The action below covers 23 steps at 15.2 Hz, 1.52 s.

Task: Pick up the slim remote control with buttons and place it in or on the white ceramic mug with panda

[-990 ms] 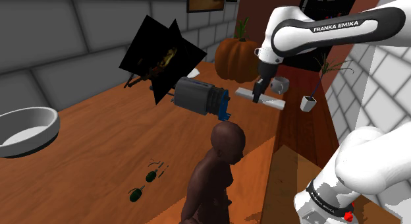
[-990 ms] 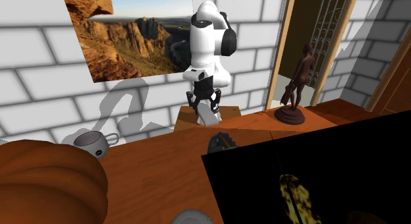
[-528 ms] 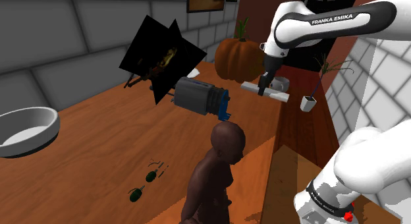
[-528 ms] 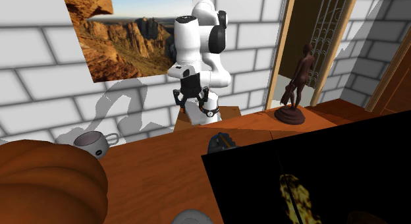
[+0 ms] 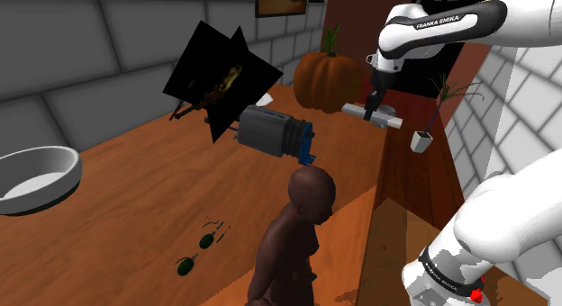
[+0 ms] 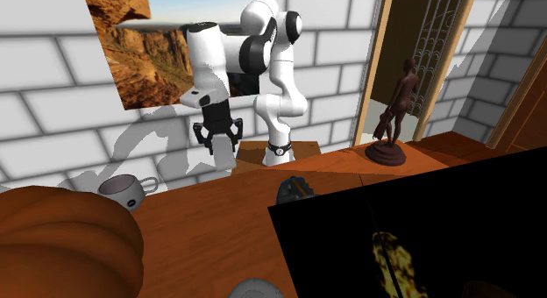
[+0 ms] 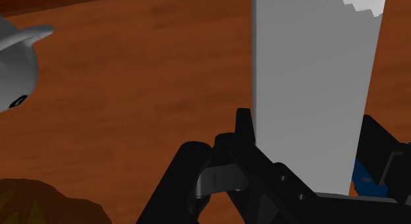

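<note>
Scanning the shoulder view from its left, I see a bowl point(image 5: 36, 178) at the table's point(image 5: 135, 205) edge, a tilted black panel point(image 5: 221, 79), a grey motor-like machine, a pumpkin point(image 5: 322, 79), then the gripper point(image 5: 373, 111) up in the air, clamped on the remote point(image 5: 353, 108), which it carries roughly level. A potted plant point(image 5: 421, 138) stands just past it by the brick wall point(image 5: 504, 106), and a dark figurine point(image 5: 302, 228) rises in the foreground. Pumpkin and plant flank the gripper closely. The second exterior view gives me the mug point(image 6: 123, 193) plainly: it sits upright on the table beside the pumpkin point(image 6: 61, 244), below the gripper point(image 6: 217, 145) and toward that view's left, well apart from it. On the wrist view the remote point(image 7: 309, 84) is a grey slab pinched between the fingers point(image 7: 242, 127), and the mug point(image 7: 14, 71) lies off to one side with bare wood between them. The mug is close to the wall behind it, the pumpkin crowds one side, and open tabletop runs from it toward the motor-like machine.
</note>
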Each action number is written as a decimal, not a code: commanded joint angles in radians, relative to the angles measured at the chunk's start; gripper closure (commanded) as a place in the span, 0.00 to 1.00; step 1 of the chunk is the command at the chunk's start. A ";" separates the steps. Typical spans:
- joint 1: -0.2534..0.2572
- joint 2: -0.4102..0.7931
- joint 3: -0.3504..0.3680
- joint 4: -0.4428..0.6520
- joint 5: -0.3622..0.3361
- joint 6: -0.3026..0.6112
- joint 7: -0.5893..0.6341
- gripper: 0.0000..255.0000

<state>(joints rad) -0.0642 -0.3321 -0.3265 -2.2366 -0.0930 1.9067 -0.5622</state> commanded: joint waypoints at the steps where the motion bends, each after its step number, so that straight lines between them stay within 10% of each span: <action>1: -0.010 0.052 -0.035 0.059 0.005 -0.006 -0.053 1.00; 12: -0.094 0.396 -0.198 0.416 0.138 -0.047 -0.355 1.00; 23: -0.306 0.790 -0.226 0.895 0.338 -0.192 -0.575 1.00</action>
<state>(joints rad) -0.3589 0.4411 -0.5536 -1.3598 0.2367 1.7183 -1.1282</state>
